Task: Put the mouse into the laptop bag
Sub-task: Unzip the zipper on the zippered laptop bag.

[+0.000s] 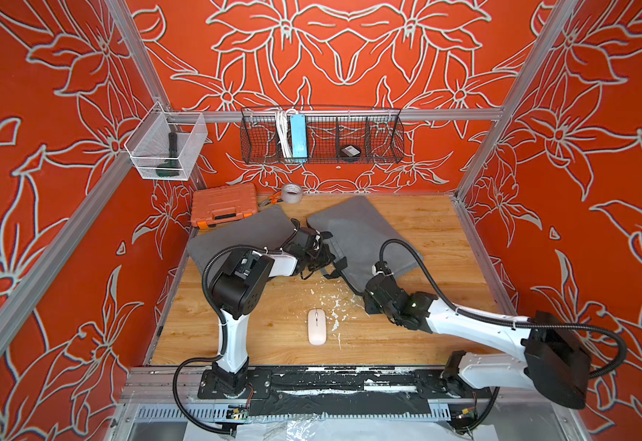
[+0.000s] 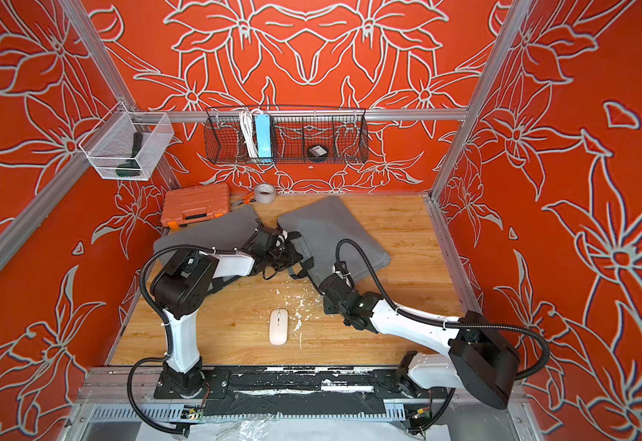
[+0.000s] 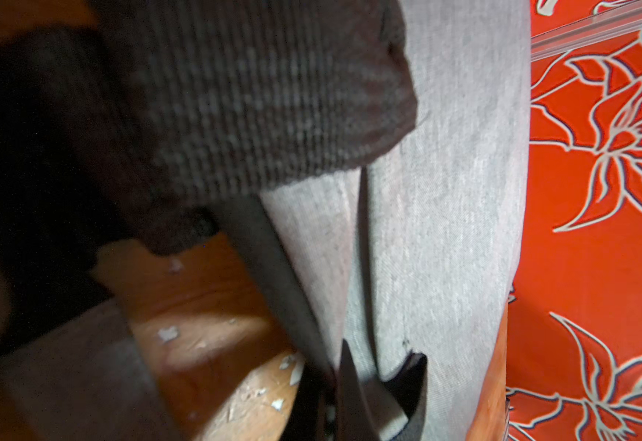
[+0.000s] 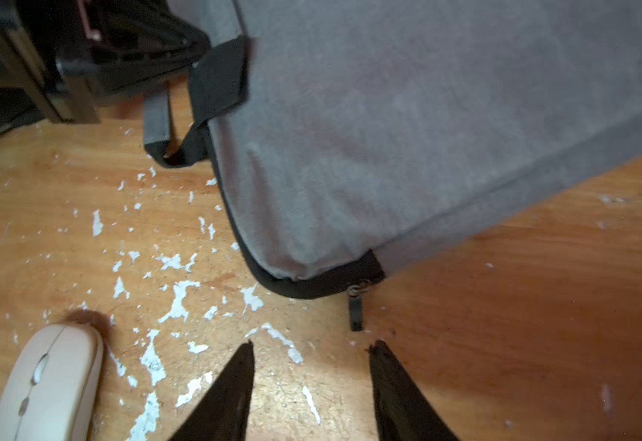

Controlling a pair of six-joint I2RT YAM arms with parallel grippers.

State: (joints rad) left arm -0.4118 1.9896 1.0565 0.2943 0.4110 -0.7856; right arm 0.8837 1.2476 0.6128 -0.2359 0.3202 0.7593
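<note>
At the upper left of both top views, a white mesh basket (image 1: 166, 151) (image 2: 128, 147) hangs on the frame rail with a dark tool inside. Below it, at the back left corner of the wooden table (image 1: 426, 229), an orange tool case (image 1: 223, 204) lies flat, with a roll of tape (image 1: 291, 193) just beside it. A black wire basket (image 1: 321, 135) hangs on the back wall at upper centre.

The gray laptop bag (image 1: 361, 233) lies whole at centre right. A separate gray item is toward the tool case. The left arm reaches over that item to the gap between the two. In the left wrist view, the left gripper (image 3: 329, 385) has its jaws pressed together on a gray edge band of the bag.

The mouse (image 1: 317, 326) (image 4: 48, 382) lies on bare wood at lower centre, between the two arms. It is outside the bag and not touching it. White flakes (image 1: 336, 305) dot the wood between mouse and bag.

To the right, the right gripper (image 4: 311, 345) sits low at the bag's near corner. Its fingers stand moderately apart with nothing between them. The zipper pull (image 4: 355, 309) lies just ahead of the tips, untouched.
</note>
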